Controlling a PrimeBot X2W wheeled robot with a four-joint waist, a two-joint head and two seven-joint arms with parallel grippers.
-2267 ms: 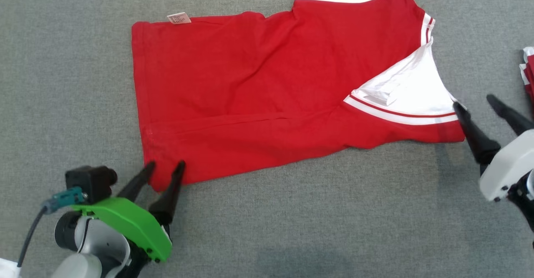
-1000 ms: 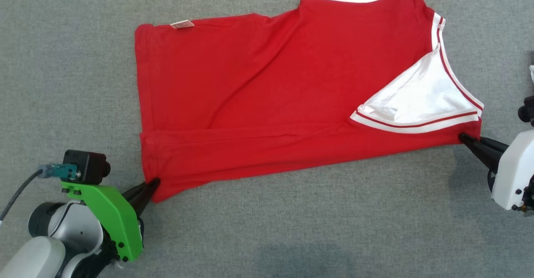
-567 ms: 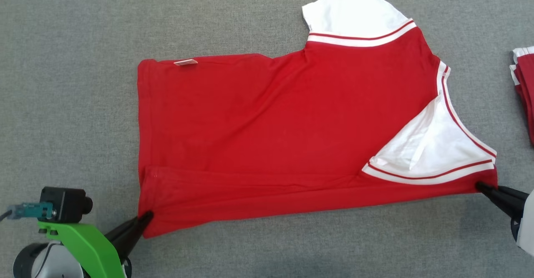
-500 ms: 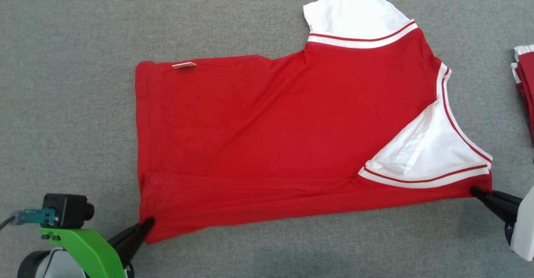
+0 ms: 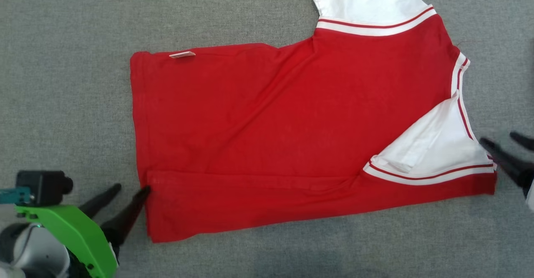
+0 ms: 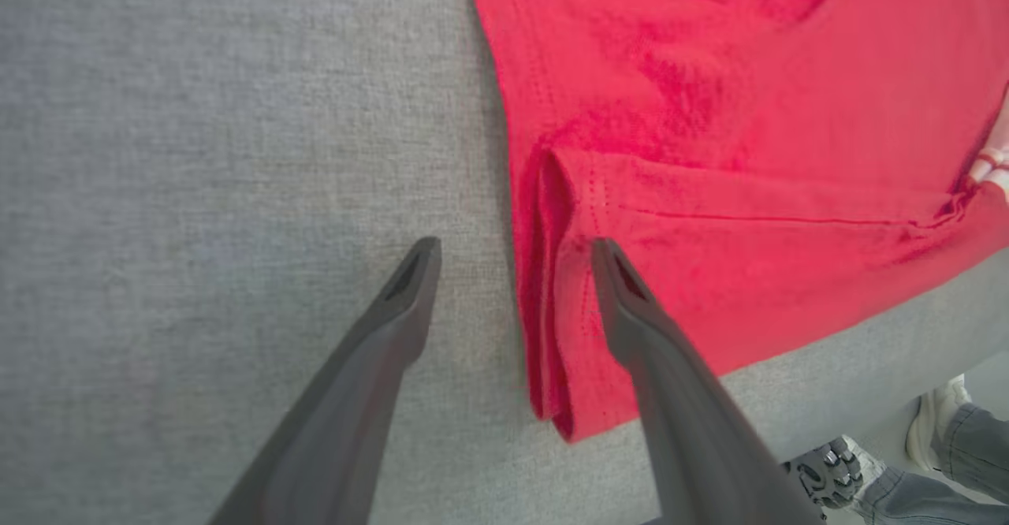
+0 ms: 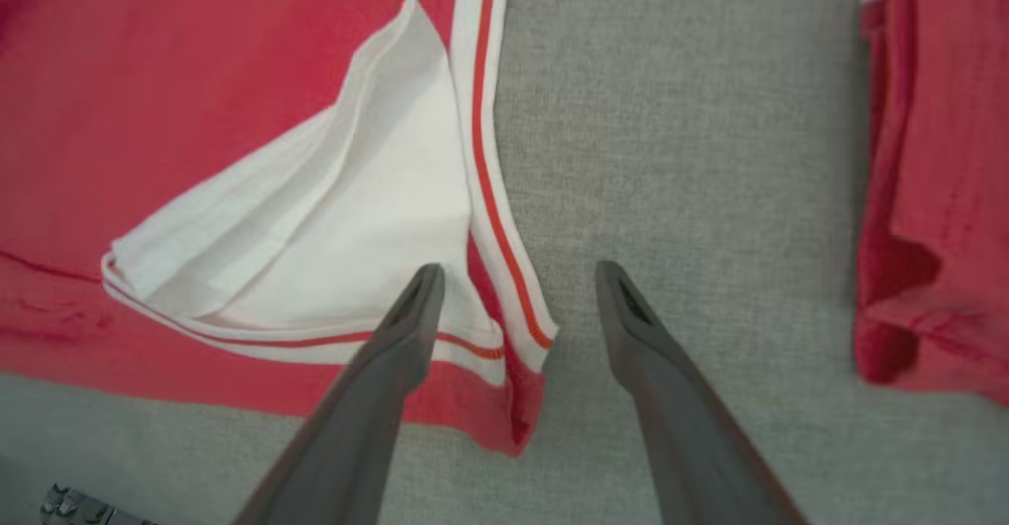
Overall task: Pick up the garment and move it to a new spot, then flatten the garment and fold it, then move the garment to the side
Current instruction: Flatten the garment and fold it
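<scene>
On the mat (image 5: 62,82), garment (image 5: 271,119) lies left-right, neckline (image 5: 458,82) rightward.

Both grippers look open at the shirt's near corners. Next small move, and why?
Probably lift both clear. The left gripper and right gripper stand open, straddling corners of the red shirt, and its near strip lies folded over, so the far edge seems next.

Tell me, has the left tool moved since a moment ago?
Yes. Against the shirt's near-left corner, the left tool has opened and shifted up the side edge.
</scene>
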